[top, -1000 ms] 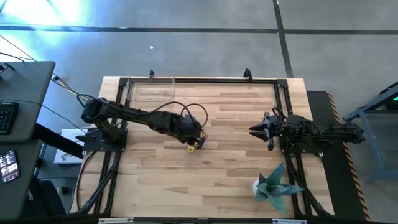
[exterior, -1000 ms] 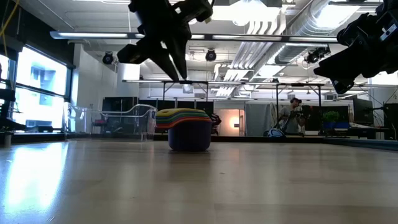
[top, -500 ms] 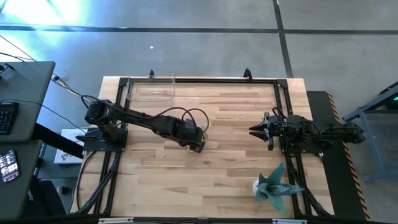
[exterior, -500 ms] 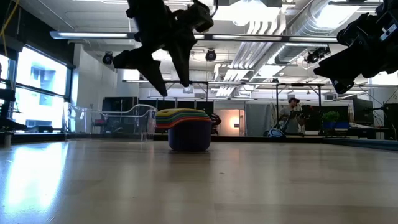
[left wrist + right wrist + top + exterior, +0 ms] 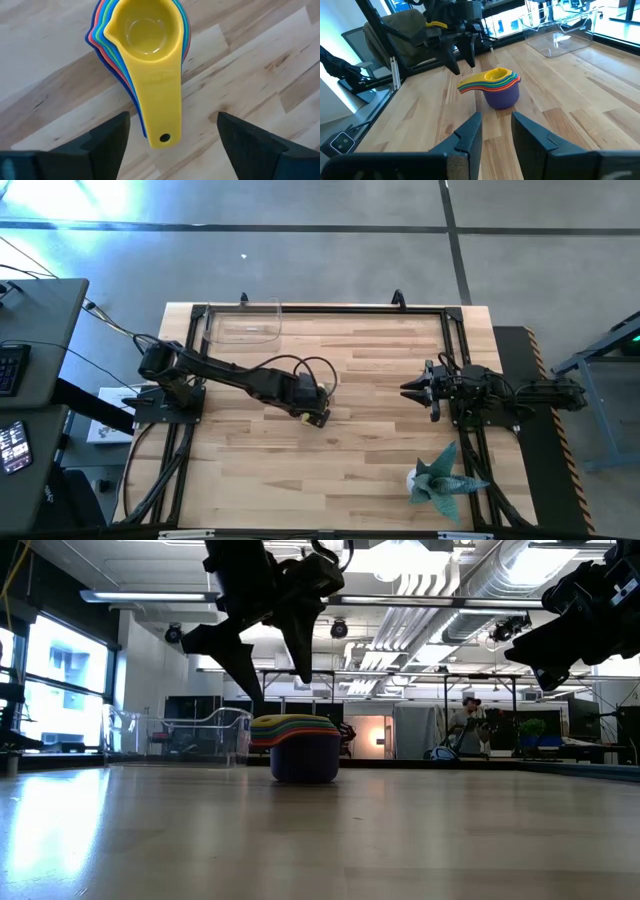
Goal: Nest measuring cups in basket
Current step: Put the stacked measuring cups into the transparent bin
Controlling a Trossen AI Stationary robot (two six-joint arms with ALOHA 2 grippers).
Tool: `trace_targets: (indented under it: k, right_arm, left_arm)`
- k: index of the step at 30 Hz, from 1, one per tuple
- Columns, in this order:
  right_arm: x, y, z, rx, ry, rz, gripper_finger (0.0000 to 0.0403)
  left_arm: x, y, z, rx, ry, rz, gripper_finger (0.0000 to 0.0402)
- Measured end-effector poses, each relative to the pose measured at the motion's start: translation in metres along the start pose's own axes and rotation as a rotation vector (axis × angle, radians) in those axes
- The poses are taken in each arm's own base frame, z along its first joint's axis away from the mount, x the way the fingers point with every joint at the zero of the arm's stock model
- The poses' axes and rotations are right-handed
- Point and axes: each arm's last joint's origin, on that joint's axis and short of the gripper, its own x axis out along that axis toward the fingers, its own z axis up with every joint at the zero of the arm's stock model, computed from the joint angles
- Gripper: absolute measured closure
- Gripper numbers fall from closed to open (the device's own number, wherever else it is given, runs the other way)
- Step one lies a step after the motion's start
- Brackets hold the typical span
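Note:
The measuring cups (image 5: 142, 35) stand nested in one stack on the table, yellow on top and the purple cup's base (image 5: 303, 768) on the wood. Their handles (image 5: 159, 100) fan out to one side. My left gripper (image 5: 172, 120) hangs open just above the stack, one finger on each side of the handles and clear of them. It hides the stack in the high view (image 5: 318, 416). The clear basket (image 5: 245, 326) sits at the table's far left. My right gripper (image 5: 415, 390) waits open at the right.
A spiky teal plant figure (image 5: 440, 480) lies near the table's near right corner. Black frame rails (image 5: 320, 309) run along the table's far edge and both sides. Bare wood lies between the stack and the basket.
My left gripper has opened wide and come down a little over the stack, shifting slightly toward the near right. Its fingers now straddle the handles. The stack of cups has stayed where it was.

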Motion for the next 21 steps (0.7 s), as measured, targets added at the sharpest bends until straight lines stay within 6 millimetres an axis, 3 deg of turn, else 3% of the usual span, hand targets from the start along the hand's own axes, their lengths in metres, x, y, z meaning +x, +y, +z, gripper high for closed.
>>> trace_targets:
  k: [21]
  right_arm:
    - [0.000, 0.000, 0.000, 0.000, 0.000, 0.000, 0.0307]
  left_arm:
    - [0.043, 0.001, 0.007, -0.026, 0.056, 0.050, 0.0101]
